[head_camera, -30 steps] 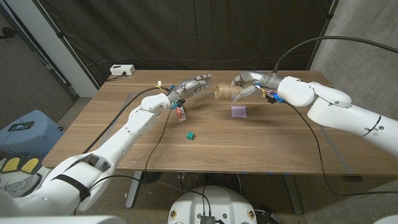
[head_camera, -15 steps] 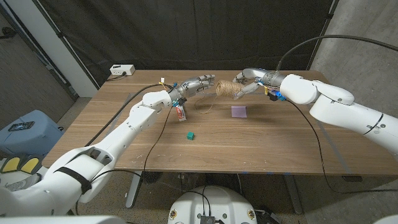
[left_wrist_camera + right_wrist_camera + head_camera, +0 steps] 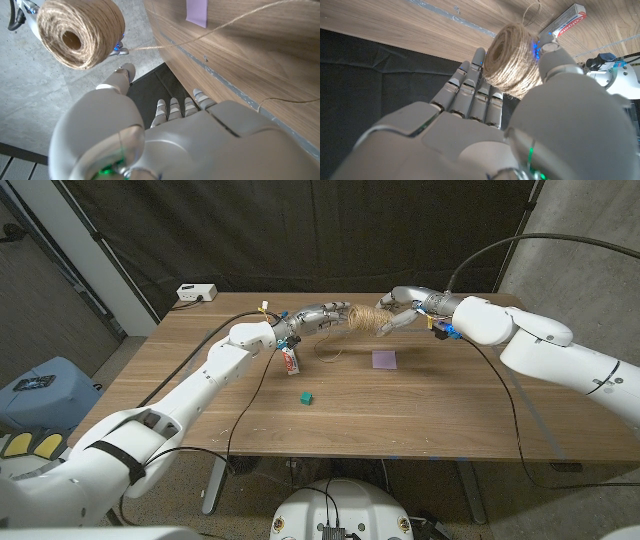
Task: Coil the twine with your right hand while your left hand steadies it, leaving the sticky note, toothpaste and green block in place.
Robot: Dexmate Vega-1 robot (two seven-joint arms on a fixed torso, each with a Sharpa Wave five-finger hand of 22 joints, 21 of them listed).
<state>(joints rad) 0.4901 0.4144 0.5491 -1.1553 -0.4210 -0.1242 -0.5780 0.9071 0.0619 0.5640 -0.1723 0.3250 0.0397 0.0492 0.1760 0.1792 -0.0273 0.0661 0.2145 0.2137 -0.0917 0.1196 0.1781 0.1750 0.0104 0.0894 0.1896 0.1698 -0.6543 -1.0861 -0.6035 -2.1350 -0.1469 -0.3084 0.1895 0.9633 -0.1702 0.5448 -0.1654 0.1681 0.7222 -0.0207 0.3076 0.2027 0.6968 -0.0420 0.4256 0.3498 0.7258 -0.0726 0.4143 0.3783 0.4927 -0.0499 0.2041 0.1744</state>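
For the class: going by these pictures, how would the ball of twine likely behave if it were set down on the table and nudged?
The twine spool is round with a hollow core, so it would probably roll. A loose strand already trails limply onto the table, so rolling would likely unwind more. The right hand holds it aloft between fingers and thumb, which suggests it is light.

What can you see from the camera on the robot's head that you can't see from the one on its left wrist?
Head camera alone: the green block and the toothpaste. Left wrist camera alone: the hollow middle of the ball, seen end-on. Both share the ball, its loose strand, the purple sticky note and parts of both hands.
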